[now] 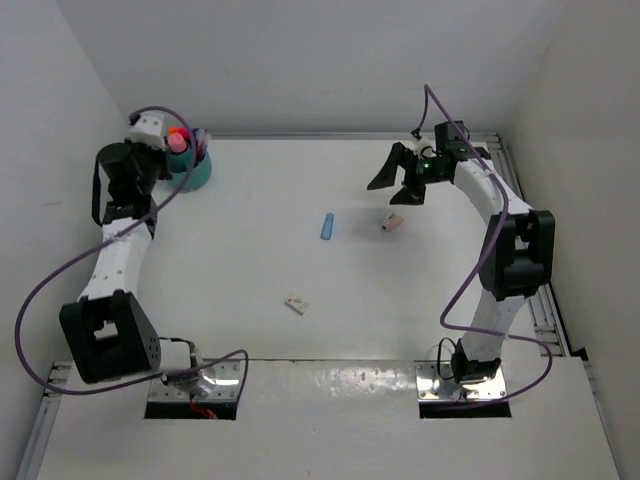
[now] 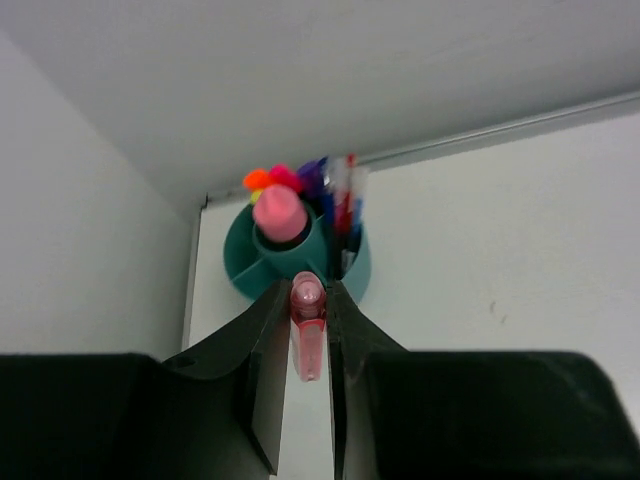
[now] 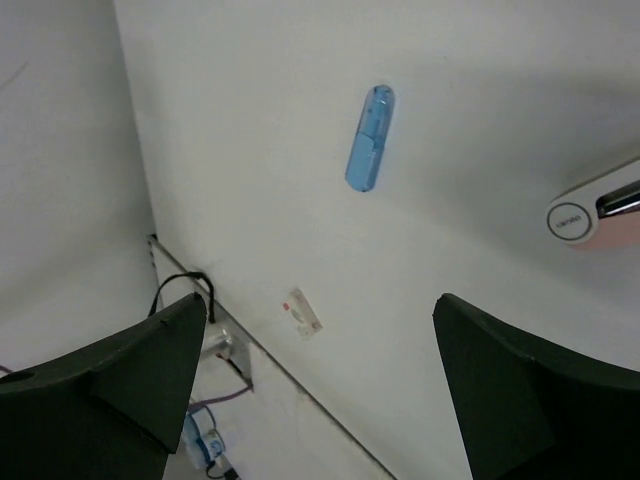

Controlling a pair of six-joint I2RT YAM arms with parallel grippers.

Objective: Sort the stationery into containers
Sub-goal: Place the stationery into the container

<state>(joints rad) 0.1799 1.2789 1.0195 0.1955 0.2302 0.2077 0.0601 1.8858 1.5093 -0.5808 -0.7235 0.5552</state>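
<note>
The teal cup [image 1: 195,175] stands at the far left corner; in the left wrist view it [image 2: 240,268] holds a pink-ended highlighter [image 2: 279,215], orange and purple ends, and red and blue pens [image 2: 343,195]. My left gripper [image 1: 170,150] [image 2: 306,292] is shut on a pink tube [image 2: 308,335], held well above the cup's rim. My right gripper [image 1: 396,186] [image 3: 320,298] is open and empty, above the table at the far right. A blue tube [image 1: 327,226] [image 3: 370,138], a pink-white item [image 1: 393,222] [image 3: 590,210] and a small eraser [image 1: 296,304] [image 3: 302,311] lie on the table.
White walls close in the left, back and right sides. A metal rail [image 1: 520,200] runs along the table's right edge. Cables [image 3: 185,290] and the arms' base plates [image 1: 195,385] sit at the near edge.
</note>
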